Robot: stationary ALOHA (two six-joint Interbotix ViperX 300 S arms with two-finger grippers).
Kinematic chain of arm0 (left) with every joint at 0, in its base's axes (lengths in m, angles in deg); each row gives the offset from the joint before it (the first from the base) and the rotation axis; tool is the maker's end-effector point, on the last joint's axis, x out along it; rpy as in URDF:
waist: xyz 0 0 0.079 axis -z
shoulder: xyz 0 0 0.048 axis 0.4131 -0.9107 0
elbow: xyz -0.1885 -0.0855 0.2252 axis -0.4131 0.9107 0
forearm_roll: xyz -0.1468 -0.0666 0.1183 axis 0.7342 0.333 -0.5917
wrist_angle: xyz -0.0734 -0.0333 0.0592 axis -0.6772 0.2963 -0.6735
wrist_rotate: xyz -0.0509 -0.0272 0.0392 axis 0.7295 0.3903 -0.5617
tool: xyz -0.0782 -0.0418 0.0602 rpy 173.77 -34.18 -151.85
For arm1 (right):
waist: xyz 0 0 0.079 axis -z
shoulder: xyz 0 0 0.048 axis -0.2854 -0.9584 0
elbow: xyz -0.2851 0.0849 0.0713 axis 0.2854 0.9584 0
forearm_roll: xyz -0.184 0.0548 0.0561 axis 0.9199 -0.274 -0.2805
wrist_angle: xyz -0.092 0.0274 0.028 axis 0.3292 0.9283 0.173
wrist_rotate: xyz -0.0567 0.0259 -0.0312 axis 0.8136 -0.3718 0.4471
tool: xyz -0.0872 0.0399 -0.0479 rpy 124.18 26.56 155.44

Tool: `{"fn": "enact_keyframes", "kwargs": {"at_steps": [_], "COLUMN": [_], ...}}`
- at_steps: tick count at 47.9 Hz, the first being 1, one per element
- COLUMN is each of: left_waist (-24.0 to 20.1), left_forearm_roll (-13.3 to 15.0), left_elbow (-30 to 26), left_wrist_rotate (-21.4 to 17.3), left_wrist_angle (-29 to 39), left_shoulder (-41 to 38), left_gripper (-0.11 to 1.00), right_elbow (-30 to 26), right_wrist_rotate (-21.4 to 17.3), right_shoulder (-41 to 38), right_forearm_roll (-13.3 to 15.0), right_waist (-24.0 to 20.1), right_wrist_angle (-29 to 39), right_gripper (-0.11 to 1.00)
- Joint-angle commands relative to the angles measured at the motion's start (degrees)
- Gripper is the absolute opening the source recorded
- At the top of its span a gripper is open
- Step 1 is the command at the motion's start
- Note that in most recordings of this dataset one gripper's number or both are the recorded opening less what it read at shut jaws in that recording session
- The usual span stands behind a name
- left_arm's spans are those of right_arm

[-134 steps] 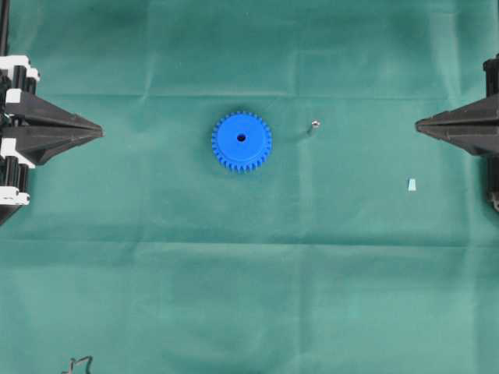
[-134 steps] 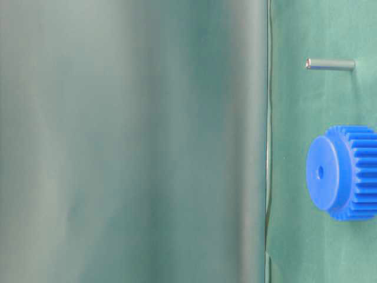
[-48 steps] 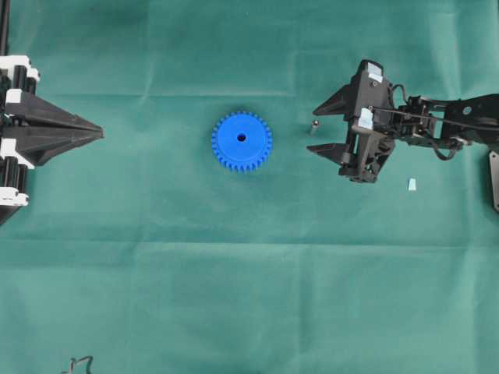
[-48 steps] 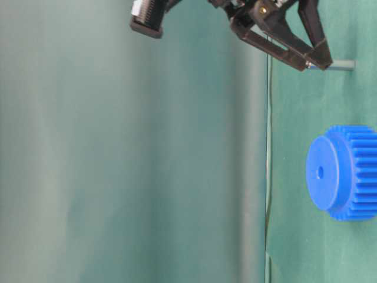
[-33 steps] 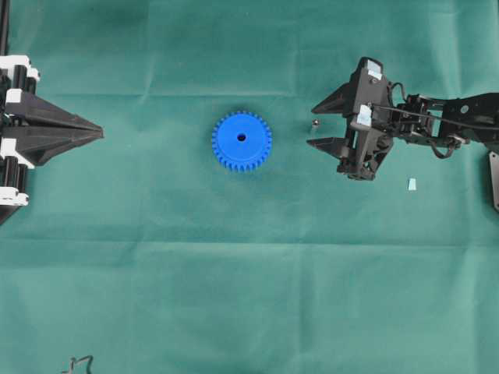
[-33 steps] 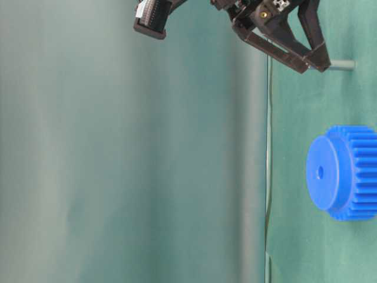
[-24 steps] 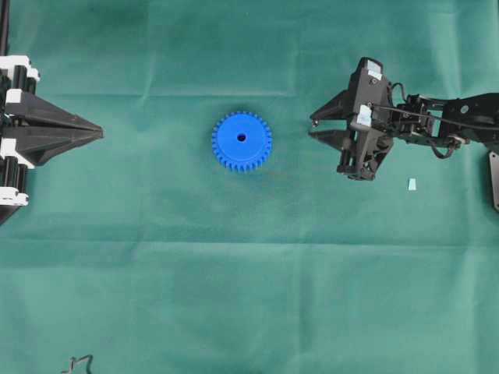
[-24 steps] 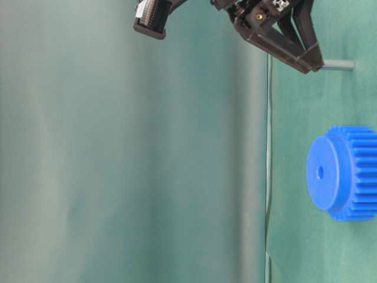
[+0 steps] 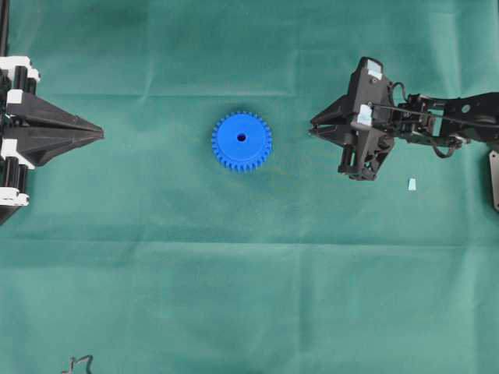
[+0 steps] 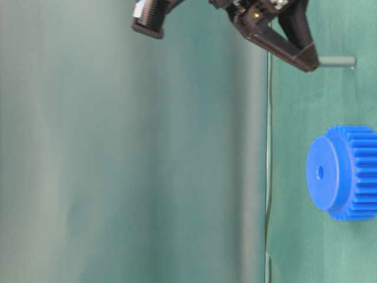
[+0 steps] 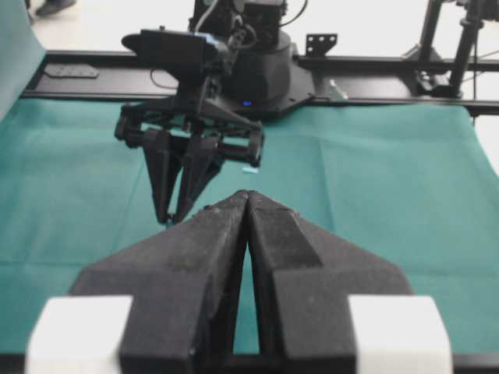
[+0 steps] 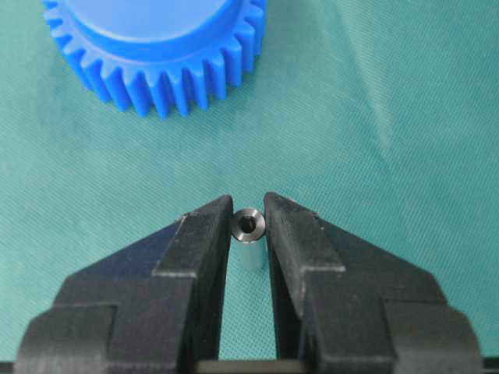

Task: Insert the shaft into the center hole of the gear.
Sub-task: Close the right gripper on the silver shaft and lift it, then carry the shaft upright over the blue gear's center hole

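the gear [image 9: 242, 141] is a bright blue plastic disc with many small teeth round its rim, lying flat on the green cloth just left of the overhead view's middle. in the table-level view it sits at the right edge, a smooth raised face above the toothed band. the center hole [image 9: 241, 138] is a small dark round opening through its middle, with nothing in it. the shaft [image 12: 249, 238] is a tiny silvery-grey pin with a hollow-looking end, standing on end near the wrist view's middle, apart from the gear.
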Motion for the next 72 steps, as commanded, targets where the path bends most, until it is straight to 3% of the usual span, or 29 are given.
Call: {"fn": "enact_keyframes", "kwargs": {"at_steps": [1, 15, 22, 33, 55, 72], "left_waist": [0.09, 0.09, 0.09, 0.09, 0.09, 0.09], "left_forearm_roll": [-0.18, -0.09, -0.09, -0.18, -0.09, -0.18], "left_elbow": [-1.67, -1.76, -1.76, -1.76, -1.85, -1.85], "left_wrist_rotate": [0.09, 0.53, 0.53, 0.53, 0.53, 0.44], "left_wrist_angle": [-0.26, -0.26, -0.26, -0.26, -0.26, -0.18], "left_shoulder": [-0.18, -0.26, -0.26, -0.26, -0.18, -0.18], "left_gripper": [0.00, 0.00, 0.00, 0.00, 0.00, 0.00], "right_elbow": [-1.58, -5.62, -6.24, -10.11, -26.46, -26.19], "right_wrist_rotate": [0.18, 0.53, 0.53, 0.62, 0.62, 0.35], "right_shoulder": [4.22, 15.29, 16.61, 11.95, -3.25, -5.27], "right_forearm_roll": [0.00, 0.79, 1.32, 1.32, 2.81, 2.72], "right_waist": [0.09, 0.00, 0.09, -0.88, -3.16, -3.16], "right_wrist_angle": [1.67, 16.26, 17.67, 16.17, 16.61, 15.73], "right_gripper": [0.17, 0.17, 0.17, 0.17, 0.17, 0.17]}}
